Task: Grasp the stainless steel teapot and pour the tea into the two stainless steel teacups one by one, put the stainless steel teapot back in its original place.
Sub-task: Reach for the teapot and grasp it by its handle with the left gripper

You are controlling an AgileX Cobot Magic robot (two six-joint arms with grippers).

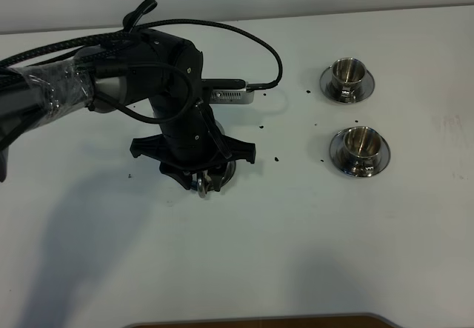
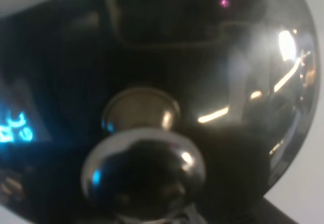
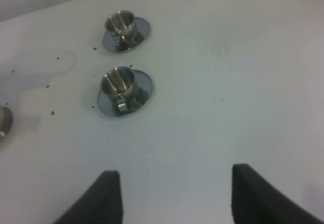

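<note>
The stainless steel teapot [image 1: 219, 172] stands left of the table's middle, almost wholly hidden under my left arm. Only a shiny rim and a small loop show. In the left wrist view its domed lid [image 2: 212, 82] and round knob [image 2: 144, 176] fill the picture, very close and blurred. My left gripper [image 1: 194, 174] points straight down onto the pot; its fingers do not show clearly. The two steel teacups, far one [image 1: 348, 76] and near one [image 1: 361, 144], stand on their saucers at the right, also far [image 3: 120, 26] and near [image 3: 119, 84] in the right wrist view. My right gripper [image 3: 177, 198] is open and empty. The teapot's saucer is hidden.
Small dark specks [image 1: 275, 158] lie scattered on the white table between the pot and the cups. A shiny steel edge [image 3: 3, 123] shows at the border of the right wrist view. A brown edge [image 1: 259, 320] runs along the table's front.
</note>
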